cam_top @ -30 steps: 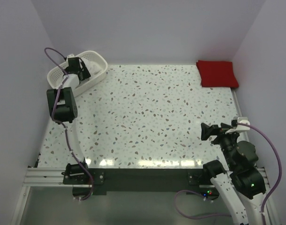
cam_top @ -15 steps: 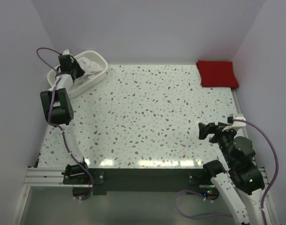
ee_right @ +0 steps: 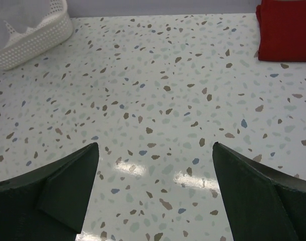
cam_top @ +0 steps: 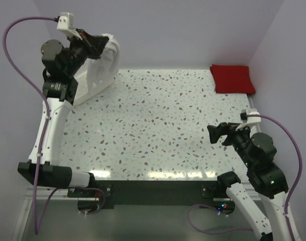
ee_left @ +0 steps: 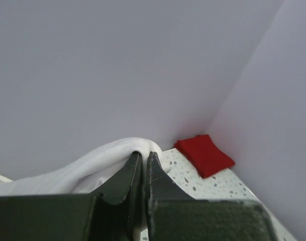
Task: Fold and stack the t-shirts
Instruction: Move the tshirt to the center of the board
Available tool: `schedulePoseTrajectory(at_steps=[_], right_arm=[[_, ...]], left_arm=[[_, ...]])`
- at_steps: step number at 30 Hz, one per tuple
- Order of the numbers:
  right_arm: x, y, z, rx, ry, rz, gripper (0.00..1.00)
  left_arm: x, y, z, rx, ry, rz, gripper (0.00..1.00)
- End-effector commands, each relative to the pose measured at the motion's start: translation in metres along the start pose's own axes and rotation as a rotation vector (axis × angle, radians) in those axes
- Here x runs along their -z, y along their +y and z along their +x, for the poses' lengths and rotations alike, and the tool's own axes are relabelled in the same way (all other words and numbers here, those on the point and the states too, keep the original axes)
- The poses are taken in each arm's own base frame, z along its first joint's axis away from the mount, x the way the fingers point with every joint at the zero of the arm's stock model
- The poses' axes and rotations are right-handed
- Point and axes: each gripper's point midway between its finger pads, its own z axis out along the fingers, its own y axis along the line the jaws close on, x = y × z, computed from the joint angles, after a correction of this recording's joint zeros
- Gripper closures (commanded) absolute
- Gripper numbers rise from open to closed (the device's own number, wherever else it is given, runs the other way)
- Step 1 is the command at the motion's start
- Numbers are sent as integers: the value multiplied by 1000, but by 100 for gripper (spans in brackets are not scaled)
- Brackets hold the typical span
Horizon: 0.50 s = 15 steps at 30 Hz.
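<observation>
The white t-shirt [cam_top: 107,57] hangs from the left fingers [ee_left: 133,175], pinched tight on its top fold, long axis vert., over the lattice basket [ee_right: 32,42] at far left. The right fingers [ee_right: 67,191] are spread & empty, nearer the red t-shirt [cam_top: 232,79] in the tabletop's [cam_top: 158,125] far-right corner.

The whole table [cam_top: 158,130] is looked down on in the top external view, from above and behind the arm bases. The left wrist view is taken close behind the left gripper [ee_left: 144,156], high up and nearly level; the white t-shirt [ee_left: 93,165] is pinched at its tips and the red t-shirt [ee_left: 204,154] lies far beyond them, to their right. The right wrist view is angled down over the tabletop past the right gripper [ee_right: 155,150], with the basket [ee_right: 32,40] ahead to its left. The red t-shirt is shared by all three views.
</observation>
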Motion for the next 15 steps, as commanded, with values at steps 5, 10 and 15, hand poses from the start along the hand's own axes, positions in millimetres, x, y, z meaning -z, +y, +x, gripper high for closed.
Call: schedulePoseTrajectory(at_steps=[5,10,15], right_arm=[[-6,29,-19,-20,-8,-132,1],[-23,45,2,-29,62,-228,2],[-49,56,29,-75,144,-285,1]], left_arm=[[81,-28,106,14,313,110,66],[150,34,158,-65,352,-249,29],[189,61,223,-19,472,-374,20]])
